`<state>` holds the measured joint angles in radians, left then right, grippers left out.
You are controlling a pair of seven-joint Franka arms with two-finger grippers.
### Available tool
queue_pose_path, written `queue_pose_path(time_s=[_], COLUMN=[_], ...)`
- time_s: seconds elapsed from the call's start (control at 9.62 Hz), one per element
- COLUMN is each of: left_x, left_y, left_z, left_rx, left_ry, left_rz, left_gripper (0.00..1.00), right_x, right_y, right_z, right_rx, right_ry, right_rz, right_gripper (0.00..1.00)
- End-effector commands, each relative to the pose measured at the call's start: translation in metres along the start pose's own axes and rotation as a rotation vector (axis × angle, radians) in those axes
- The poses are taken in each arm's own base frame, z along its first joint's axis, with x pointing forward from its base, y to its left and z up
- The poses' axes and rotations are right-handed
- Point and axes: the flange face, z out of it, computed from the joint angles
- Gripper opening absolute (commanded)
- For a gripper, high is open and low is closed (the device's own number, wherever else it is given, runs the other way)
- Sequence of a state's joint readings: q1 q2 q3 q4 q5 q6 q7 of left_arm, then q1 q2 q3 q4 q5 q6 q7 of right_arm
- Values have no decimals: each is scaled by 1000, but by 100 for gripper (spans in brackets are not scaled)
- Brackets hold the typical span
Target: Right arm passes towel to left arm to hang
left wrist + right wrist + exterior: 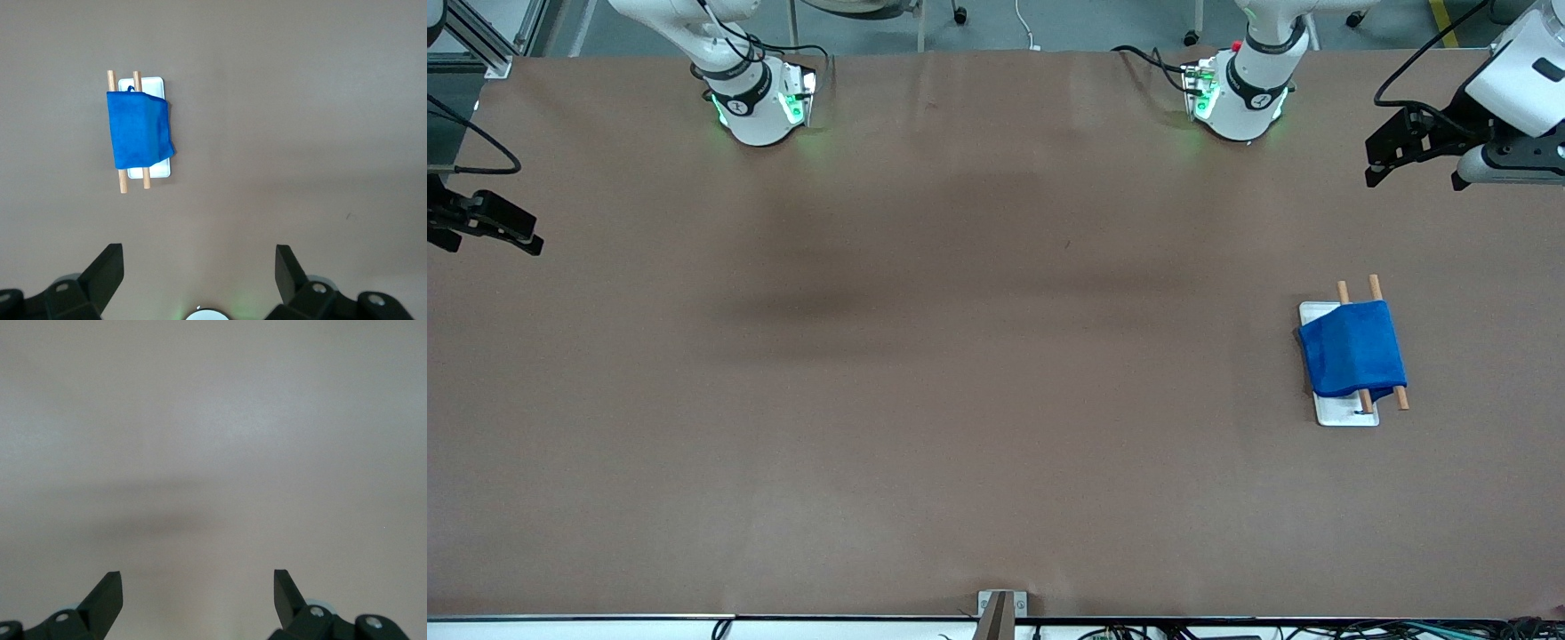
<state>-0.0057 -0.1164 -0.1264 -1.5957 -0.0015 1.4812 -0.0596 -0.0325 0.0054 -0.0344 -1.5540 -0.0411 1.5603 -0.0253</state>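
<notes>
The bright blue towel (1352, 348) (139, 130) lies draped over two wooden rods (1376, 286) (123, 183) of a rack with a white base (1347, 413) (157, 85). The rack stands toward the left arm's end of the table. My left gripper (1416, 178) (200, 252) hangs open and empty, high over the table near that end, well apart from the towel. My right gripper (489, 244) (198, 577) is open and empty over bare table at the right arm's end; the towel is out of its wrist view.
Brown paper (960, 356) covers the whole table. The two arm bases (760, 98) (1240, 93) stand along the edge farthest from the front camera. A small metal bracket (1000, 609) sits at the nearest edge.
</notes>
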Motion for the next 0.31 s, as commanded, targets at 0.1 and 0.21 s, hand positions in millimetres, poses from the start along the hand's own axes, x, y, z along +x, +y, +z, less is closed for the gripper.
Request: queue_pose_path(time_s=[0.1, 0.21], left_x=[7, 8], left_y=[-3, -3], left_z=[9, 7], left_rx=[30, 31], left_ry=[-26, -25], left_rz=[19, 18], left_gripper=[100, 100], right_x=[-1, 0], right_y=[8, 12], right_z=[-1, 1], right_rx=[10, 25], right_ry=[10, 10], right_rz=[23, 33], right_gripper=[100, 100])
